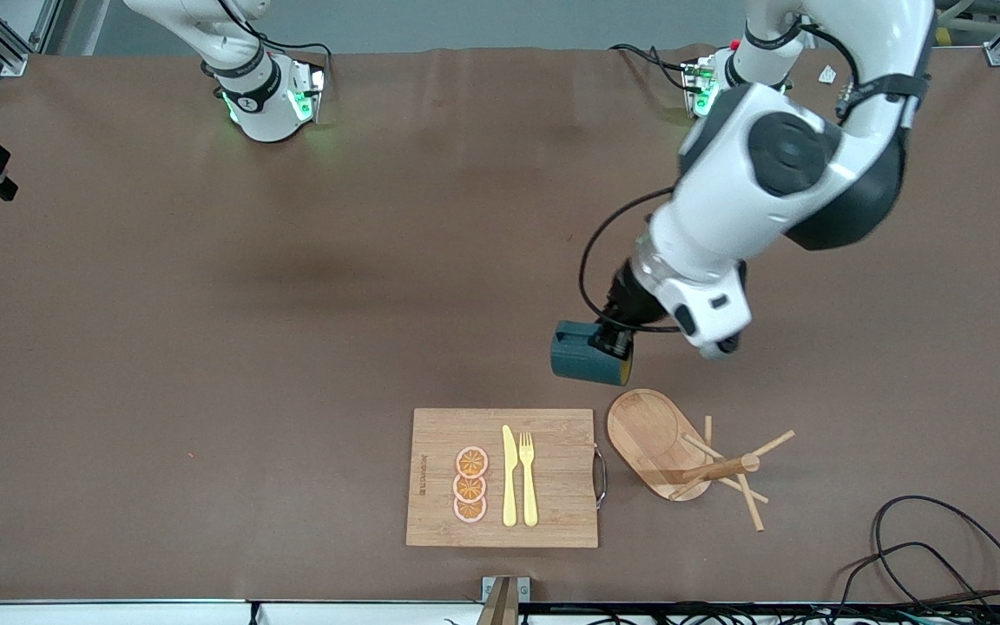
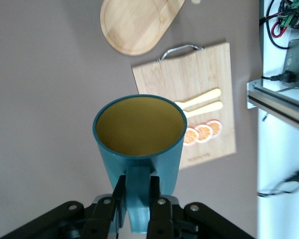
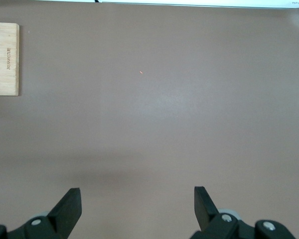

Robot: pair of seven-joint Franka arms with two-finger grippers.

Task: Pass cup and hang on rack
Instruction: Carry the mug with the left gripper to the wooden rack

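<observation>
We see the left claw clenched on the handle of the cup, one finger on each side of the handle. The cup is off the tabletop, tipped on its side in the front view with its mouth toward the left arm's end, hanging over bare tabletop near the rack. In the left wrist view we look straight into the cup's brownish-orange inside, teal wall around it.

Rack sits close to the tabletop edge nearest the front camera, oval base flat, post and pegs leaning toward the left arm's end in the front view. No cup on any peg.

Cutting board lies just beside the rack base, toward the right arm's end, its metal handle facing the rack. On it: three orange slices in a row, a yellow knife and a yellow fork side by side.

Right claw is released, fingers wide apart, nothing between them, over bare tabletop; a board corner shows in its wrist view. Right arm waits.
</observation>
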